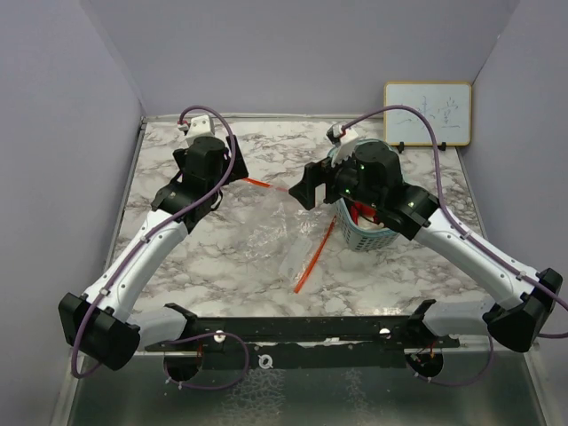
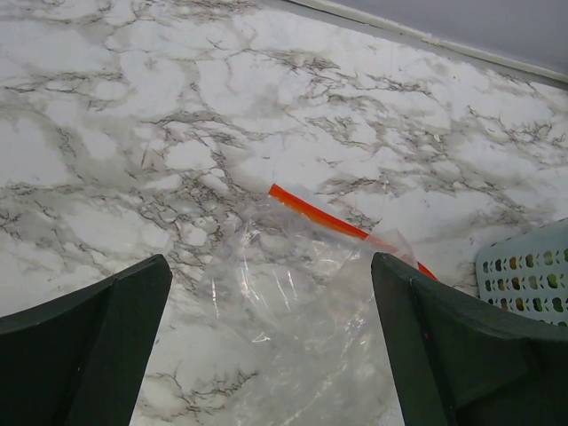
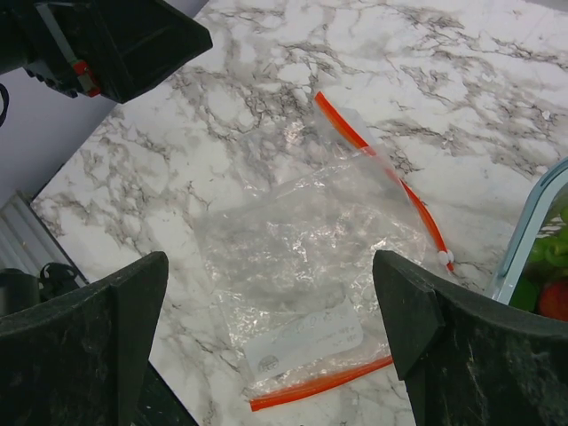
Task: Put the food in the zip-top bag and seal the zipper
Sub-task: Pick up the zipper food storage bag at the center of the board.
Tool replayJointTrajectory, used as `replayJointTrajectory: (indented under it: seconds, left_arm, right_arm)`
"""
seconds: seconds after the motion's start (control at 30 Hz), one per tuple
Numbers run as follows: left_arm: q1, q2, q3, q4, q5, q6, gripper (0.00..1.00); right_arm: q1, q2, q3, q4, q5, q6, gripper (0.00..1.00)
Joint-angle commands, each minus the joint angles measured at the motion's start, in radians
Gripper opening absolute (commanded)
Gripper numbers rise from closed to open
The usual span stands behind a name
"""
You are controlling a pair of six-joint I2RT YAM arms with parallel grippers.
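The clear zip-top bag [image 1: 266,232] lies flat and empty on the marble table between my arms. Its orange-red zipper [image 1: 314,257] runs along the mouth; in the right wrist view the zipper [image 3: 382,164] ends in a small white slider. The food [image 1: 359,211] sits in the teal mesh basket [image 1: 366,232]; red and green pieces of it [image 3: 552,284] show at the right wrist view's edge. My left gripper [image 1: 238,176] is open above the bag's far corner [image 2: 302,319]. My right gripper [image 1: 306,191] is open above the bag [image 3: 302,257], beside the basket.
A white label [image 3: 306,342] is stuck on the bag near one orange strip. The basket's wall [image 2: 528,271] stands just right of the bag. A small whiteboard [image 1: 427,114] leans on the back wall. Grey walls close in the table's left, back and right.
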Motion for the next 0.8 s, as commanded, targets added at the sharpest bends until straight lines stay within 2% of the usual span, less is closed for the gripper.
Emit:
replayJointTrajectory:
  seconds: [0.0,0.13,0.3,0.4,0.57,0.77]
  left_arm:
    - [-0.004,-0.017,0.017,-0.008,-0.032,0.007,0.99]
    - [-0.004,-0.073,-0.03,0.059,0.009,0.035,0.99]
    - [-0.004,-0.185,-0.145,0.161,0.129,0.173,0.99]
    - [-0.003,-0.257,-0.223,0.202,0.162,0.156,0.99]
    - [-0.003,-0.352,-0.305,0.195,0.057,0.085,0.99]
    - [-0.003,-0.475,-0.369,0.145,-0.091,0.024,0.99]
  right_arm:
    - [0.009,-0.038,-0.026,-0.005,0.044,0.003,0.99]
    - [0.009,-0.051,-0.042,-0.005,0.049,0.0,0.99]
    - [0.009,-0.05,-0.052,-0.007,0.037,-0.001,0.99]
    - [0.009,-0.057,-0.077,0.022,0.038,0.001,0.99]
    - [0.033,0.005,-0.095,0.075,-0.014,0.033,0.99]
    - [0.093,0.182,-0.062,0.129,0.033,0.071,0.99]
